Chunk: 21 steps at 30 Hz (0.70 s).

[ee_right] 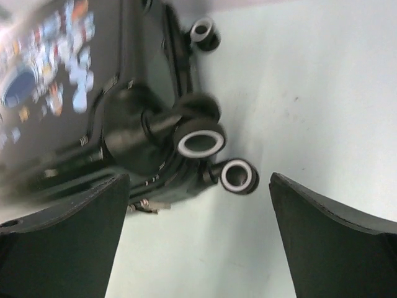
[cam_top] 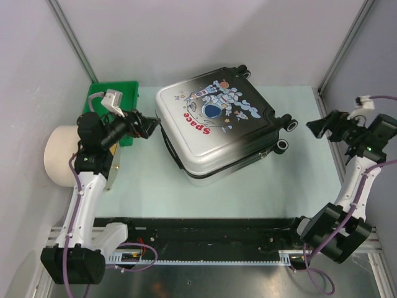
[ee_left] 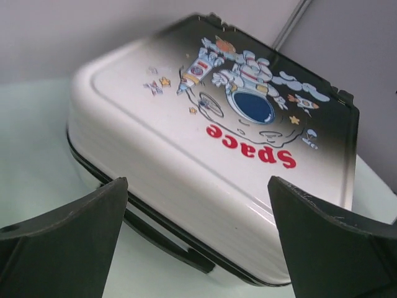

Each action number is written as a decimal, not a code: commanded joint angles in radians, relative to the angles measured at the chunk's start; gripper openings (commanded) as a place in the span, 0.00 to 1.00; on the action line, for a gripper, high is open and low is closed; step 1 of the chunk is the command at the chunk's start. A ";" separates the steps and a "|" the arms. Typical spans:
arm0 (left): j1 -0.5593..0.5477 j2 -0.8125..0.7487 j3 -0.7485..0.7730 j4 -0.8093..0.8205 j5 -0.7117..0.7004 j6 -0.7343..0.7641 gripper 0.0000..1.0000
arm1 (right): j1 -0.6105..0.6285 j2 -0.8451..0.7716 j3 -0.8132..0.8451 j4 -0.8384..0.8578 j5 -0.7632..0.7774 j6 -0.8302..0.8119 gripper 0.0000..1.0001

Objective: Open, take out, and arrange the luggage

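Note:
The luggage [cam_top: 217, 127] lies shut and flat in the middle of the table, astronaut and red "Space" print facing up, its black wheels [cam_top: 284, 122] pointing right. My left gripper [cam_top: 149, 126] hovers open just off its white left end. In the left wrist view the luggage [ee_left: 205, 143] fills the frame beyond the open left gripper [ee_left: 197, 186], with a black side handle [ee_left: 161, 239] low down. My right gripper [cam_top: 319, 127] stands open to the right of the wheels, apart from them. In the right wrist view the open right gripper [ee_right: 198, 186] faces the wheels [ee_right: 200, 141].
A green plastic tray [cam_top: 127, 93] sits at the back left, behind my left arm. A cream cylinder [cam_top: 59, 155] lies at the left wall. Metal frame posts [cam_top: 344, 46] and grey walls close in both sides. Zipper pulls [ee_right: 146, 208] hang near the wheel end.

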 commanded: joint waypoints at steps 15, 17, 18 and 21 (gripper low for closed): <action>0.024 -0.063 -0.094 -0.013 0.131 -0.016 0.99 | 0.483 -0.263 -0.619 0.402 0.270 -0.350 0.58; 0.024 -0.054 -0.096 -0.010 0.131 -0.021 0.99 | 0.552 -0.260 -0.641 0.452 0.351 -0.335 0.53; 0.025 -0.054 -0.099 -0.008 0.130 -0.025 0.99 | 0.573 -0.245 -0.647 0.487 0.370 -0.333 0.52; 0.025 -0.051 -0.102 -0.001 0.131 -0.030 0.99 | 0.627 -0.223 -0.670 0.556 0.456 -0.335 0.48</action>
